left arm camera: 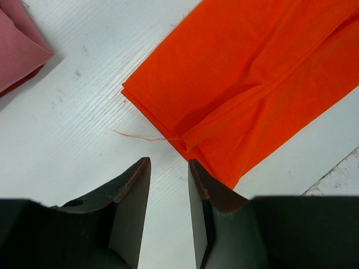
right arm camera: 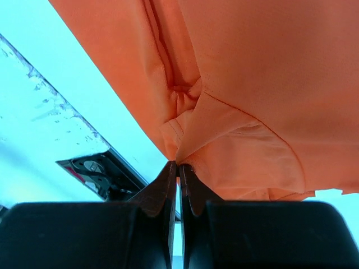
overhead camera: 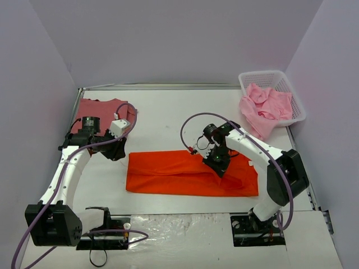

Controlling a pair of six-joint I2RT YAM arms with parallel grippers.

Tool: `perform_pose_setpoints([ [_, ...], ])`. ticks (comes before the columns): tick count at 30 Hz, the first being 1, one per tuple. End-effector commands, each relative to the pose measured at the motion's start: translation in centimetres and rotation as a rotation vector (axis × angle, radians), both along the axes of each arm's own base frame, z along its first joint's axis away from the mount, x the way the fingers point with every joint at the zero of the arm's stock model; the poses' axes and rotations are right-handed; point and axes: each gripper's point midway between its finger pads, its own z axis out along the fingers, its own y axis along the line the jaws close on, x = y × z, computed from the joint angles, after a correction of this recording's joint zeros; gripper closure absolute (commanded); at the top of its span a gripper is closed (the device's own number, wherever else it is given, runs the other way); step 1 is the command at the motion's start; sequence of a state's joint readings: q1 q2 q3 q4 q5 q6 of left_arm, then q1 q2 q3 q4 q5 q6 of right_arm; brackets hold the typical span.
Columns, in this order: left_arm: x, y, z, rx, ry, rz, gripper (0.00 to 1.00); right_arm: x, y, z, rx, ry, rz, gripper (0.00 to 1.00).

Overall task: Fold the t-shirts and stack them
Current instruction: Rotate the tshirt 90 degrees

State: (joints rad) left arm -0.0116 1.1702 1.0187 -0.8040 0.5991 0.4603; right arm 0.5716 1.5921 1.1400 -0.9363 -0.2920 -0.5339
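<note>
Our right gripper pinches the orange-red t-shirt toward the table's near edge; our left gripper hangs spread beside it.

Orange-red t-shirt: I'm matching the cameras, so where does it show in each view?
Top external: orange-red t-shirt lies mid-table, a long folded band.
Left wrist: upper right, its corner ahead of the open left pincer.
Right wrist: fills the top, cloth pinched in the shut right pincer.
Shared landmark: the white table.
</note>
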Motion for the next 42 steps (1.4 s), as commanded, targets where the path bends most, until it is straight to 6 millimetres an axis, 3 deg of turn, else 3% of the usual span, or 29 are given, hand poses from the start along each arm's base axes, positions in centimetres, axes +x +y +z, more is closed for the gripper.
perform_pose_setpoints([
  [1, -0.2, -0.1, 0.8, -0.013, -0.028, -0.015, 0.68, -1.9, -1.2, 0.2, -0.074, 0.1, 0.048, 1.0],
  [8, -0.1, -0.2, 0.8, -0.015, -0.024, -0.019, 0.68, -2.3, -1.4, -2.1, -0.136, 0.174, 0.087, 1.0],
  [17, -0.1, -0.1, 0.8, -0.013, -0.026, -0.015, 0.68, -2.8, 0.1, -5.0, -0.181, 0.24, 0.143, 1.0],
  [18, -0.1, -0.2, 0.8, -0.014, -0.027, -0.016, 0.68, -2.8, 0.3, -5.1, -0.178, 0.242, 0.146, 0.92],
  [20, -0.1, -0.2, 0.9, -0.014, -0.027, -0.016, 0.68, -3.1, 0.7, -5.1, -0.172, 0.25, 0.148, 0.9],
  [21, -0.1, -0.2, 0.8, -0.014, -0.026, -0.018, 0.68, -3.2, 0.8, -5.0, -0.173, 0.25, 0.15, 0.83],
  [22, -0.2, -0.2, 0.9, -0.014, -0.028, -0.018, 0.68, -3.2, 1.0, -4.8, -0.171, 0.251, 0.148, 0.74],
  [24, -0.1, -0.2, 0.9, -0.016, -0.03, -0.021, 0.68, -3.4, 1.5, -4.0, -0.144, 0.25, 0.157, 0.69],
  [27, -0.3, -0.4, 0.9, -0.024, -0.027, -0.026, 0.68, -3.9, 2.0, -2.2, -0.101, 0.262, 0.164, 0.54],
  [34, -0.4, -1.0, 1.1, -0.046, -0.022, -0.057, 0.68, -3.5, 3.5, 3.1, 0.052, 0.179, 0.192, 0.49],
  [39, -0.3, -2.1, 1.0, -0.025, -0.009, -0.117, 0.68, -2.6, 3.1, 5.0, 0.105, 0.119, 0.17, 0.43],
  [40, -0.2, -2.3, 0.8, -0.01, -0.007, -0.13, 0.68, -2.0, 2.5, 5.2, 0.11, 0.101, 0.143, 0.45],
  [42, -0.1, -3.4, 0.0, 0.03, 0.005, -0.18, 0.69, -1.4, 1.5, 5.0, 0.104, 0.091, 0.101, 0.59],
])
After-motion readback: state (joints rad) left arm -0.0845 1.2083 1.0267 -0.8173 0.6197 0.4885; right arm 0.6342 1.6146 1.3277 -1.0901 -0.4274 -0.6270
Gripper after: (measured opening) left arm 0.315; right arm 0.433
